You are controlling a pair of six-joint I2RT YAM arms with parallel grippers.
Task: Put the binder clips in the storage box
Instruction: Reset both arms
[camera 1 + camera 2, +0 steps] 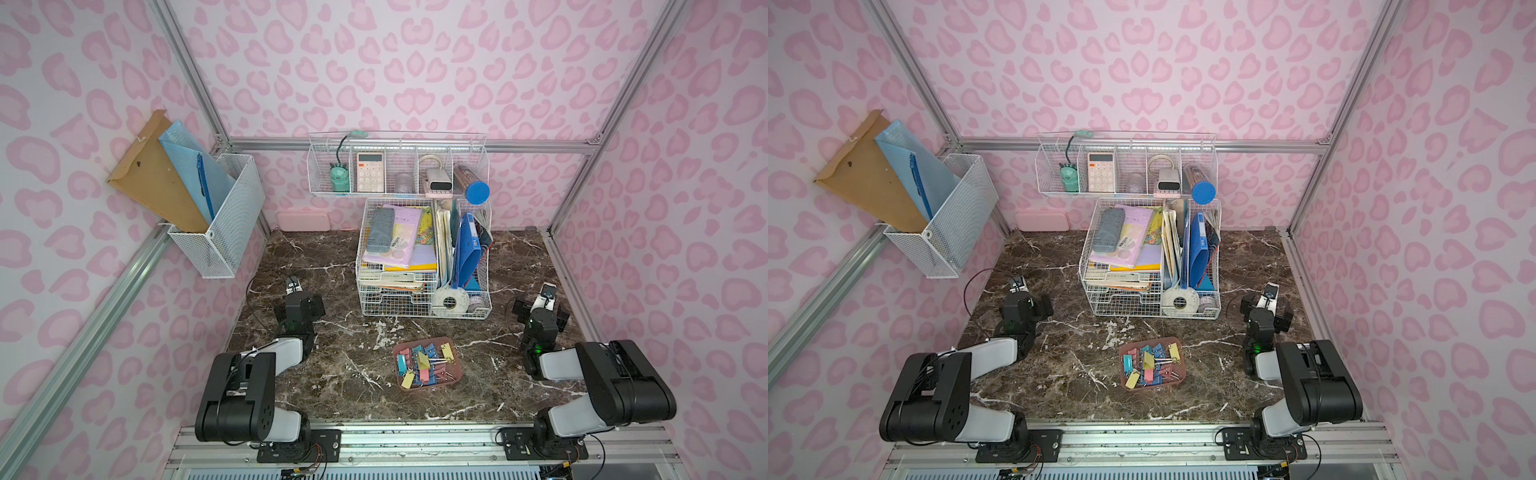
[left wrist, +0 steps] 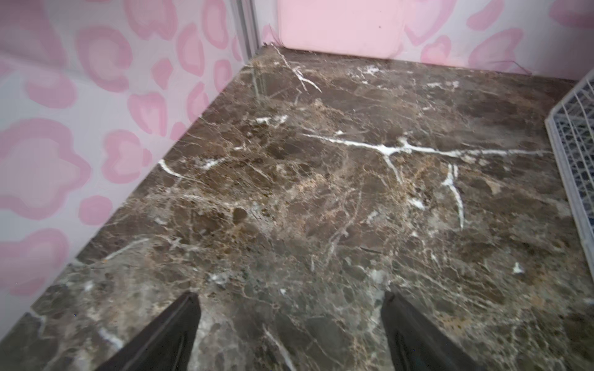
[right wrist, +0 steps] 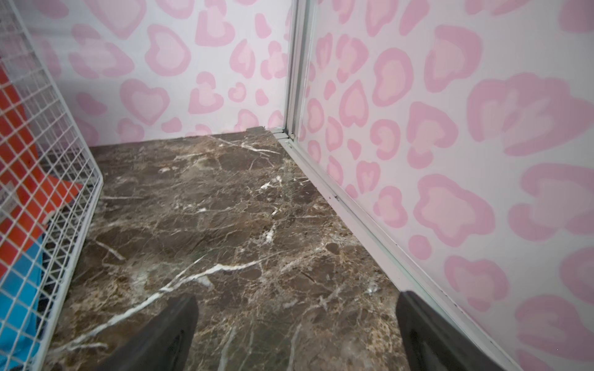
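**All boxed, both moving**

Nearest, at 6 o'clock, the storage box [image 1: 456, 360] held the binder clips [image 1: 424, 363] heaped; none lay loose, so the job looked done. Farther, the left gripper [image 2: 289, 298] at 9 and the right gripper [image 3: 297, 298] at 3 o'clock hung spread, empty, still moving.
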